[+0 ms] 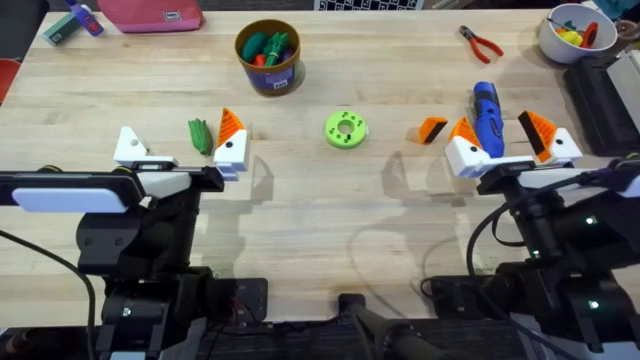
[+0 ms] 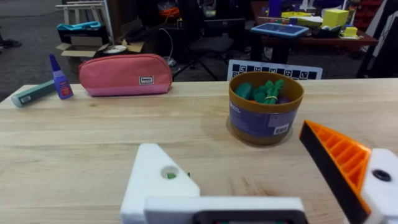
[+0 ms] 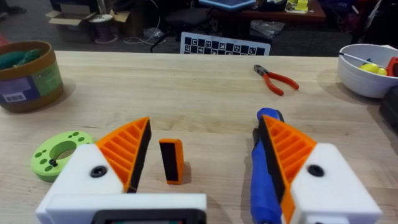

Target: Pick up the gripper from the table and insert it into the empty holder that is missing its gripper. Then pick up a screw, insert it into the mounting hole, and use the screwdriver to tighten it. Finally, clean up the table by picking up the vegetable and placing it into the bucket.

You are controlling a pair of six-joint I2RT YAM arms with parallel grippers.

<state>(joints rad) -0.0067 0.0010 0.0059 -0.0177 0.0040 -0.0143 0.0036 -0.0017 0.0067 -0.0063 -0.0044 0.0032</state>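
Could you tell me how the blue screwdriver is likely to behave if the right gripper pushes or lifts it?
The screwdriver is cylindrical and lies flat on the table, so a sideways push would probably roll it. It looks rigid, likely heavy for its size. Its smooth round body might slip between the right gripper's open fingers.

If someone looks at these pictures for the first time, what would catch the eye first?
Probably the left end effector: one fingertip is a plain white holder with no orange pad, while the other carries one. The missing orange gripper lies loose on the table just ahead of the right end effector, beside the blue screwdriver. Farther back stands the tan bucket, already holding toy vegetables.
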